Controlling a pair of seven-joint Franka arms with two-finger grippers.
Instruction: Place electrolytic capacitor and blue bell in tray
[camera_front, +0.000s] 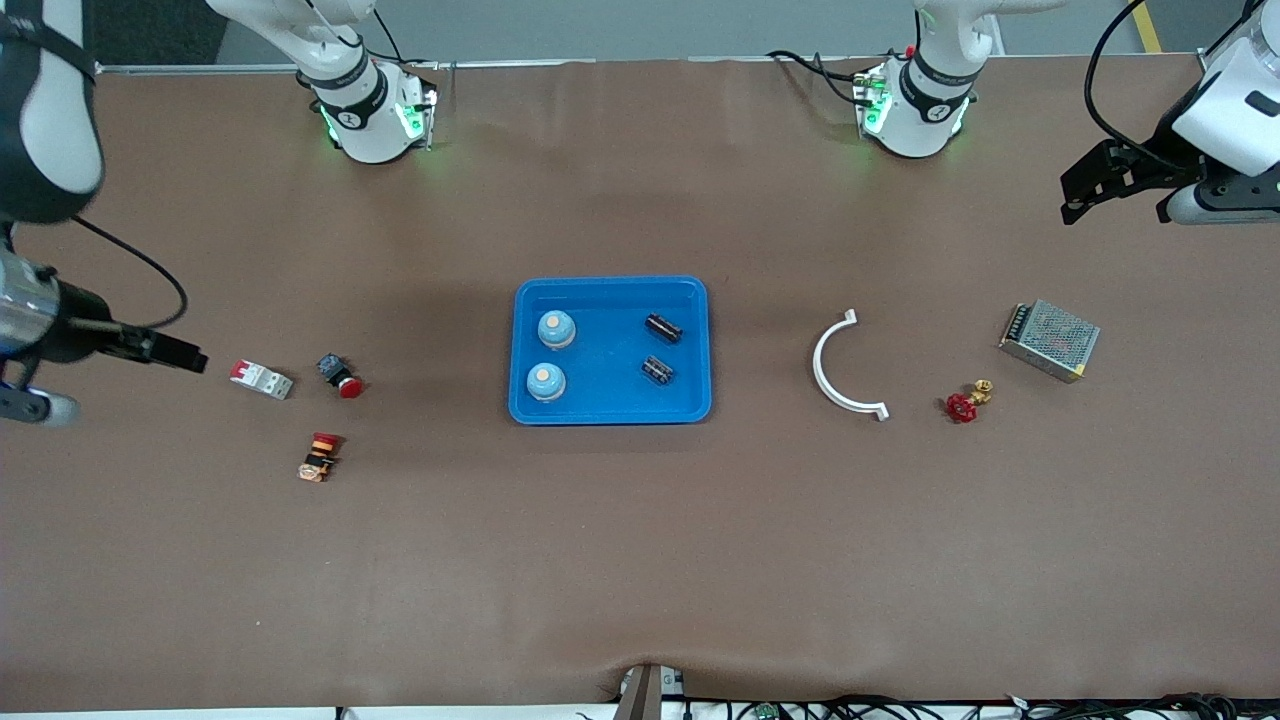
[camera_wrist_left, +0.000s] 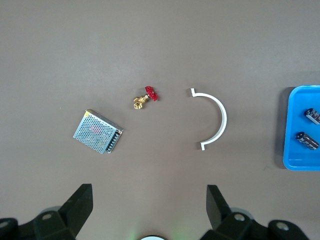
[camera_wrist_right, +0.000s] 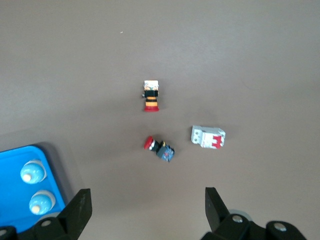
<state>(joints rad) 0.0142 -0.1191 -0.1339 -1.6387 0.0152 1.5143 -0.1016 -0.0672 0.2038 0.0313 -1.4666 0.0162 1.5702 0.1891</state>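
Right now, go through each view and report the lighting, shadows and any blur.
Front view: even overhead light, soft dim patches on the brown table around the tray, green glow at both arm bases. Left wrist view: flat light, parts sharp, the left gripper a dark silhouette with its fingers spread. Right wrist view: the same, a faint shadow beside the tray, the right gripper dark and open.

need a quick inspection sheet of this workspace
surface: brown table, flat
job's things: tray mid-table holds two blue bells and two capacitors
clutter: breaker, two red push buttons toward right arm's end; white curved bracket, red valve, mesh power supply toward left arm's end
grippers: left gripper open, waiting over the table's end; right gripper open, moving over the other end
cables: bundle along front edge
surroundings: grey floor with a yellow stripe beyond the far edge
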